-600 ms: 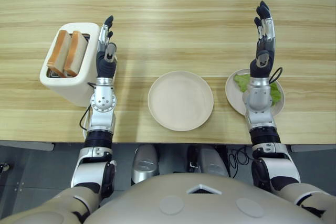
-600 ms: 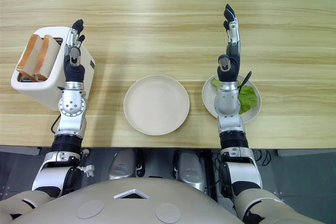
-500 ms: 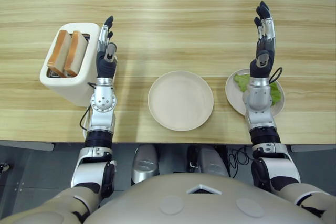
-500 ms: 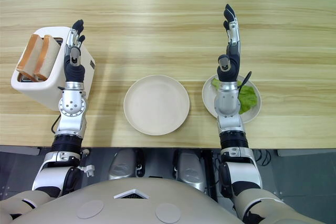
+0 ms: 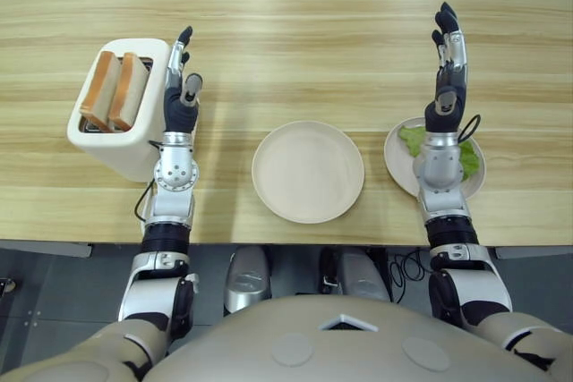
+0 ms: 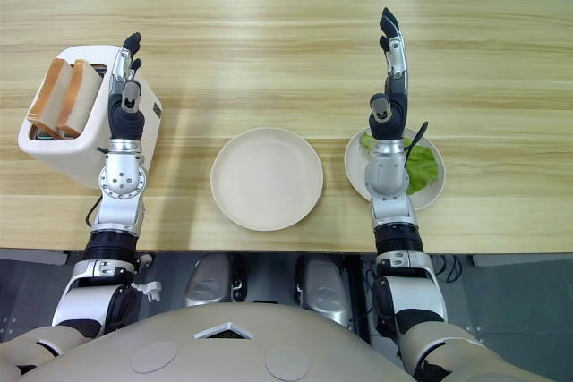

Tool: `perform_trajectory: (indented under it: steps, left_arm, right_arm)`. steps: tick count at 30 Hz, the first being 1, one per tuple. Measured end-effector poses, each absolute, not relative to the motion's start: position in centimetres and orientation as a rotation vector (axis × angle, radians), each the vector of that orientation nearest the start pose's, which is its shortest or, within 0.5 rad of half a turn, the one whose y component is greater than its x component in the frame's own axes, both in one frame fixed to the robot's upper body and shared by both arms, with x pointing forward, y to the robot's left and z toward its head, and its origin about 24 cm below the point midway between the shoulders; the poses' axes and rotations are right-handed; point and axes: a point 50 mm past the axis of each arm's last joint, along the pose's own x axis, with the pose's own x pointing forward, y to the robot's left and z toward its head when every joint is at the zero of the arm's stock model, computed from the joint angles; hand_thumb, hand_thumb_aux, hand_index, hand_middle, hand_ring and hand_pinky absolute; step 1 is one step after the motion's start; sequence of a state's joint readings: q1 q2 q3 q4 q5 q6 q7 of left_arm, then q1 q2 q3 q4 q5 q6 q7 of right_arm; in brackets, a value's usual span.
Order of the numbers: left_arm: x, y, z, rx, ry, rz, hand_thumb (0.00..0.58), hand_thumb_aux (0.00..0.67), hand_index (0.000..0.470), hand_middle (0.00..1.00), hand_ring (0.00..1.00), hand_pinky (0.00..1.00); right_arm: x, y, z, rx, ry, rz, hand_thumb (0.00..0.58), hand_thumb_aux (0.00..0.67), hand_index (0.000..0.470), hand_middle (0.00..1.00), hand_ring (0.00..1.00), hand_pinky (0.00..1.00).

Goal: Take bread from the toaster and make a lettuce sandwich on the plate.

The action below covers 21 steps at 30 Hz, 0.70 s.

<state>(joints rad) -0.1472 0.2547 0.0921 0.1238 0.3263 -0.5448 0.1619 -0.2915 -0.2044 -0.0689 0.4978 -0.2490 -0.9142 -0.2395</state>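
We logged both hands flat-fingered, holding nothing: left hand (image 5: 182,89) just right of the toaster (image 5: 112,149), two bread slices (image 5: 116,91) upright in its slots; right hand (image 5: 447,64) at the far edge of the dish (image 5: 391,160) of lettuce (image 5: 412,139), right of the plate (image 5: 308,172).

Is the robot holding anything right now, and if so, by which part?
Nothing is held. The left hand, beside the toaster, and the right hand are both open and empty.

Two head-camera eyes side by side, looking forward and steeply down at the worktop (image 5: 304,6) from near, both sharing the toaster (image 5: 121,145) just left of the left fingers (image 5: 185,38), the plate (image 5: 308,172) between them and the right fingers (image 5: 446,17), right eye view offset slightly
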Motion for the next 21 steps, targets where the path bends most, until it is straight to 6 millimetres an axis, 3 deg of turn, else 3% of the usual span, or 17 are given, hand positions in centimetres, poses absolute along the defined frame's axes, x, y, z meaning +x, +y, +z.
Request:
perform_trajectory:
  steps: [3, 6, 11, 13, 14, 18, 19, 20, 21]
  left_arm:
    - [24.9, 19.0, 16.4, 0.688, -0.776, 0.067, 0.000, 0.000, 0.000, 0.00, 0.00, 0.00]
    - [23.1, 20.5, 20.8, 0.863, -0.858, 0.101, 0.000, 0.000, 0.000, 0.00, 0.00, 0.00]
    - [22.2, 26.2, 23.7, 1.149, -0.697, 0.224, 0.000, 0.000, 0.000, 0.00, 0.00, 0.00]
    - [22.5, 28.9, 22.5, 1.281, -0.502, 0.219, 0.000, 0.000, 0.000, 0.00, 0.00, 0.00]
    - [22.5, 29.3, 22.0, 1.299, -0.457, 0.208, 0.000, 0.000, 0.000, 0.00, 0.00, 0.00]
    - [22.3, 33.1, 16.9, 1.383, -0.101, 0.126, 0.000, 0.000, 0.000, 0.00, 0.00, 0.00]
    - [22.2, 33.9, 15.8, 1.382, -0.033, 0.121, 0.040, 0.024, 0.016, 0.00, 0.00, 0.00]
    - [22.1, 34.3, 15.3, 1.389, 0.004, 0.109, 0.136, 0.084, 0.058, 0.00, 0.00, 0.00]
    - [22.0, 34.8, 14.9, 1.401, 0.037, 0.103, 0.079, 0.047, 0.032, 0.00, 0.00, 0.00]
  right_arm:
    - [28.2, -18.0, 9.4, -0.327, -0.732, -0.067, 0.000, 0.000, 0.000, 0.00, 0.00, 0.00]
    - [28.2, -18.0, 9.3, -0.329, -0.728, -0.069, 0.000, 0.000, 0.000, 0.00, 0.00, 0.00]
    - [28.1, -18.0, 9.1, -0.338, -0.719, -0.077, 0.000, 0.000, 0.000, 0.00, 0.00, 0.00]
    - [28.1, -18.0, 9.1, -0.338, -0.718, -0.080, 0.000, 0.000, 0.000, 0.00, 0.00, 0.00]
    - [28.1, -18.0, 9.1, -0.338, -0.718, -0.081, 0.000, 0.000, 0.000, 0.00, 0.00, 0.00]
    - [28.1, -18.1, 9.0, -0.337, -0.716, -0.092, 0.000, 0.000, 0.000, 0.00, 0.00, 0.00]
    - [28.1, -18.1, 9.1, -0.337, -0.716, -0.098, 0.000, 0.000, 0.000, 0.00, 0.00, 0.00]
    - [28.1, -18.1, 9.1, -0.336, -0.717, -0.098, 0.000, 0.000, 0.000, 0.00, 0.00, 0.00]
    - [28.1, -18.1, 9.1, -0.337, -0.716, -0.099, 0.000, 0.000, 0.000, 0.00, 0.00, 0.00]
